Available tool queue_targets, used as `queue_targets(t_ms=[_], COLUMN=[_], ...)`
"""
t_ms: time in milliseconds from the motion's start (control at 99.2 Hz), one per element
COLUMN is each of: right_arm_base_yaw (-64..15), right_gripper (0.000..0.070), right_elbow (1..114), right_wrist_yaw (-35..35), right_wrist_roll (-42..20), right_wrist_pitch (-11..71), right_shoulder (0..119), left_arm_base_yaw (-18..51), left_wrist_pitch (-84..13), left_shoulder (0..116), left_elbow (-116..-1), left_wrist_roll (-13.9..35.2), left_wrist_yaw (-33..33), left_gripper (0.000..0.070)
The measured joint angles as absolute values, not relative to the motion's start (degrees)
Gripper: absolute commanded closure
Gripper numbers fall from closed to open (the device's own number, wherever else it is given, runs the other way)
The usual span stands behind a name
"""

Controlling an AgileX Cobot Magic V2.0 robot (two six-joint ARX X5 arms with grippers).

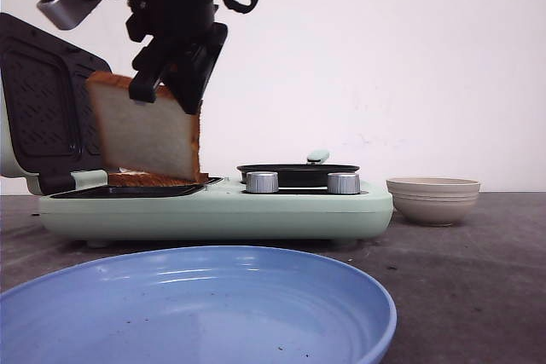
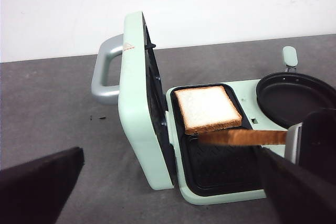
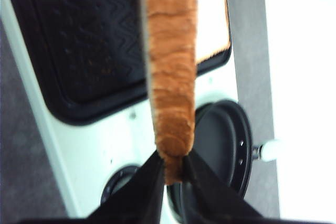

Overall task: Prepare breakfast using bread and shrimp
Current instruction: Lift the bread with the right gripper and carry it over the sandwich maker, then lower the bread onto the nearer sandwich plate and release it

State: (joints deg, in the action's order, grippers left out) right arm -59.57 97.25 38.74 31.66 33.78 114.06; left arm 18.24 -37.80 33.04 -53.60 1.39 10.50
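My right gripper [image 3: 172,169] is shut on the top crust of one bread slice [image 1: 145,134] and holds it upright, on edge, just above the open sandwich maker's left plate [image 2: 220,166]. The held slice shows edge-on in the left wrist view [image 2: 241,137] and the right wrist view [image 3: 170,66]. The second bread slice [image 2: 207,108] lies flat on that plate, under the hanging slice [image 1: 149,179]. My left gripper [image 2: 169,153] is open and empty, above the near side of the machine. No shrimp is in view.
The mint-green sandwich maker [image 1: 213,210] has its lid [image 1: 43,108] swung up at the left and a round black pan [image 1: 299,174] on its right half. A beige ribbed bowl [image 1: 432,198] stands at the right, its contents hidden. A blue plate [image 1: 196,313] lies in front.
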Motion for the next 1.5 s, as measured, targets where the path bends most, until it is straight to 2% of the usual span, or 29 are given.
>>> queue_targets(t_ms=[272, 1018, 1048, 1078, 1169, 1179, 1189, 1219, 1501], right_arm_base_yaw=[-59.51, -58.76, -58.76, -58.76, -58.72, -58.7, -58.7, -58.72, -58.7], right_gripper=[0.0695, 0.0691, 0.0668, 0.0607, 0.0318, 0.0302, 0.0255, 0.0198, 0.0188], right_elbow=[97.25, 97.45, 97.45, 97.45, 97.45, 97.45, 97.45, 97.45, 97.45], right_wrist_yaw=[42.26, 40.16, 39.77, 39.16, 36.14, 35.68, 35.22, 34.06, 30.13], right_wrist_roll=[33.23, 32.84, 32.73, 32.67, 32.56, 32.53, 32.49, 32.23, 30.09], right_wrist_pitch=[30.33, 27.55, 27.62, 27.75, 29.02, 29.26, 29.5, 30.26, 31.75], right_shoulder=[115.92, 119.11, 119.11, 119.11, 119.11, 119.11, 119.11, 119.11, 119.11], left_arm_base_yaw=[18.24, 18.24, 18.24, 18.24, 18.24, 18.24, 18.24, 18.24, 18.24], left_wrist_pitch=[-37.06, -36.82, -36.82, -36.82, -36.82, -36.82, -36.82, -36.82, -36.82], left_shoulder=[33.04, 33.04, 33.04, 33.04, 33.04, 33.04, 33.04, 33.04, 33.04], left_elbow=[-53.6, -53.6, -53.6, -53.6, -53.6, -53.6, -53.6, -53.6, -53.6], left_wrist_roll=[0.97, 0.97, 0.97, 0.97, 0.97, 0.97, 0.97, 0.97, 0.71], left_wrist_yaw=[10.52, 10.52, 10.52, 10.52, 10.52, 10.52, 10.52, 10.52, 10.52], left_gripper=[0.0, 0.0, 0.0, 0.0, 0.0, 0.0, 0.0, 0.0, 0.0])
